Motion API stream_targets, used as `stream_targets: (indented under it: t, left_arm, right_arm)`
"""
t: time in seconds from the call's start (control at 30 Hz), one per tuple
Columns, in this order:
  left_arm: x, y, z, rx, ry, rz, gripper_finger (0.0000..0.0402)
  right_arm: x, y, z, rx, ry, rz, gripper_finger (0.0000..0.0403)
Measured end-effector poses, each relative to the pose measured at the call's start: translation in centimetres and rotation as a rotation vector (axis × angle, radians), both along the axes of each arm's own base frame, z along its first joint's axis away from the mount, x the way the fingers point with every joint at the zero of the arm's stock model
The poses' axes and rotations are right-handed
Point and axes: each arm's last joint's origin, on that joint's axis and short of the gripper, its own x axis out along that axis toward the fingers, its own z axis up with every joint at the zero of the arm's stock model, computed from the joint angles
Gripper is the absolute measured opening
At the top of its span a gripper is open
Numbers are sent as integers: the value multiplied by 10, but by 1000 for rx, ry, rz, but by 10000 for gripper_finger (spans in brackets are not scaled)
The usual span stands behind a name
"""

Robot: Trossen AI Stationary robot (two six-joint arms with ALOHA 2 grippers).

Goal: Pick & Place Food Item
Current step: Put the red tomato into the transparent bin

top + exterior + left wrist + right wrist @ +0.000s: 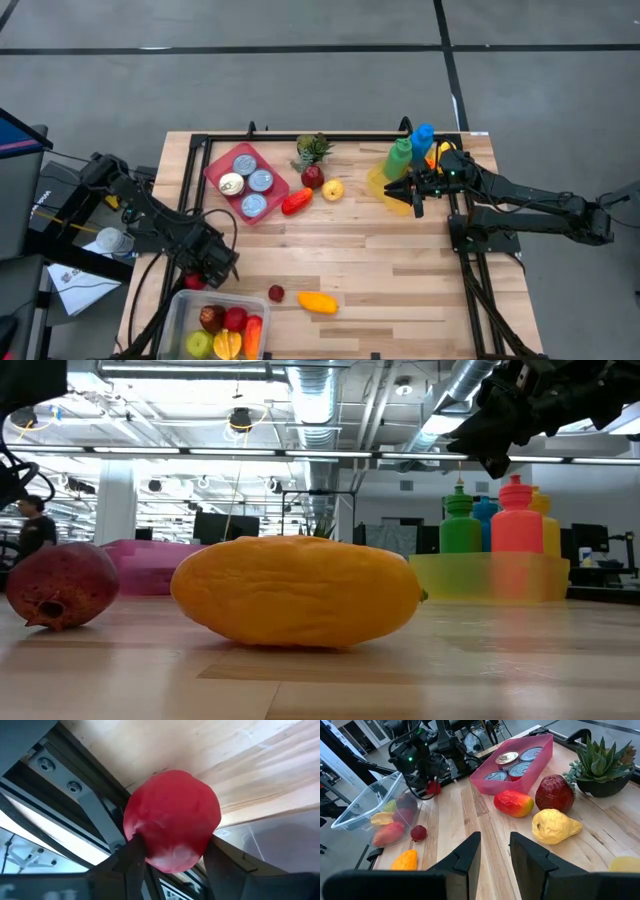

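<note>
Wooden table (380,260) is filling your high view, your left gripper (196,281) hovering at its left edge beside the clear bin (180,312). Your left wrist view is showing its fingers (137,857) pinching a red fruit (172,820). Your right wrist view is showing the right gripper (492,852) idling, fingers slightly spread, empty.

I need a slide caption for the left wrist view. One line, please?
Left gripper jaws closed around a red fruit at the wooden table edge, beside the clear bin.
</note>
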Motion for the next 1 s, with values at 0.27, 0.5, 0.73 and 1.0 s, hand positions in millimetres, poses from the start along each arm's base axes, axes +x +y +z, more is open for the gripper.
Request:
stream_targets:
  t: [0.27, 0.5, 0.73, 1.0]
  left_arm:
    - [16, 14, 18, 24, -168, 113, 164]
    - [42, 25, 29, -72, -420, 246, 166]
    - [84, 51, 50, -178, -847, 362, 167]
    - [115, 91, 105, -309, -1514, 425, 167]
  right_arm:
    - [0, 0, 0, 0, 0, 0, 98]
    - [0, 0, 0, 0, 0, 1, 98]
    - [0, 0, 0, -2, -4, 0, 98]
    - [0, 0, 0, -2, -4, 1, 98]
